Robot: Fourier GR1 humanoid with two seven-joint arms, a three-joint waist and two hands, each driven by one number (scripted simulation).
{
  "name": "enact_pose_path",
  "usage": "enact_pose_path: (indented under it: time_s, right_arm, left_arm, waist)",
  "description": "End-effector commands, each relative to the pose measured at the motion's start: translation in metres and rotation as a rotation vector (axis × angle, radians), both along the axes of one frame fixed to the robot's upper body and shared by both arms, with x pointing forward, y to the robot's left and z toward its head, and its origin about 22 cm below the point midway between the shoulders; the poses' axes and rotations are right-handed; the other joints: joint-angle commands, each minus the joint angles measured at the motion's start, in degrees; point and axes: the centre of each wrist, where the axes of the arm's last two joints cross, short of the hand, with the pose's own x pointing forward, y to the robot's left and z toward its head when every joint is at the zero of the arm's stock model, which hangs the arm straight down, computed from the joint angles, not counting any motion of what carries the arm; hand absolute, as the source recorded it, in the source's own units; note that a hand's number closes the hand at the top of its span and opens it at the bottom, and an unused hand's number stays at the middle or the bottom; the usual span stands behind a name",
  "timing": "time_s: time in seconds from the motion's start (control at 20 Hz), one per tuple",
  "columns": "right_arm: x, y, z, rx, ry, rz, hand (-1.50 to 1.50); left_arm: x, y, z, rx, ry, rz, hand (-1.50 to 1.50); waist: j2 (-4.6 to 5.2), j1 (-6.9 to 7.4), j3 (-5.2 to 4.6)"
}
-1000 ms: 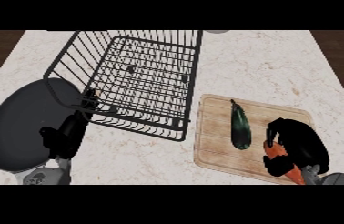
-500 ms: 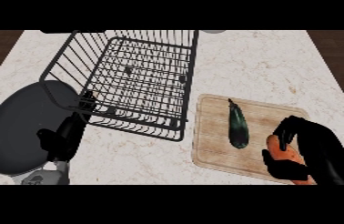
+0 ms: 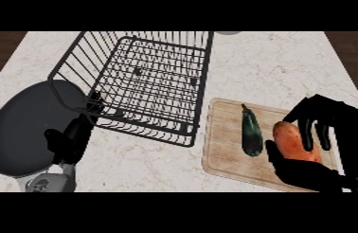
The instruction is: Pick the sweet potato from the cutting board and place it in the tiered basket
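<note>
1. A pale marbled table (image 3: pixel 280 66) is seen from steeply above; dark wood shows at both upper corners.
2. A black wire tiered basket (image 3: pixel 150 83) stands left of centre, beside a dark round pan (image 3: pixel 31 128).
3. The sweet potato (image 3: pixel 293 142) is held just above the wooden cutting board (image 3: pixel 227 156), right of a dark eggplant (image 3: pixel 252 132).
4. The right hand (image 3: pixel 311 147) is curled round the sweet potato.
5. The left hand (image 3: pixel 67 142) is held relaxed over the pan's edge.

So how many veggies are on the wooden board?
1. A dark green eggplant lies in the middle of the cutting board, and the orange sweet potato is held up off the board to its right, with the right hand curled round it. None looks hidden.
</note>
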Motion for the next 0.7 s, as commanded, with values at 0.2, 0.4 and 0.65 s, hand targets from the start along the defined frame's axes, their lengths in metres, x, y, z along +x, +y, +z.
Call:
enact_pose_path:
  time_s: [0.2,0.4,0.65]
  right_arm:
    - [0.023,0.062,0.066,0.081,-0.038,0.0,1.5]
    - [0.059,0.091,0.082,0.063,0.016,0.024,1.5]
    - [0.105,0.127,0.104,0.119,0.03,0.003,1.5]
  left_arm:
    - [0.006,-0.036,0.013,-0.036,-0.062,-0.157,0.0]
    - [0.015,-0.048,0.011,-0.038,-0.055,-0.154,0.0]
    - [0.016,-0.042,0.023,-0.025,-0.04,-0.15,0.0]
  waist:
    - [-0.06,0.99,-0.06]
    - [0.14,0.92,-0.07]
    - [0.27,1.95,0.03]
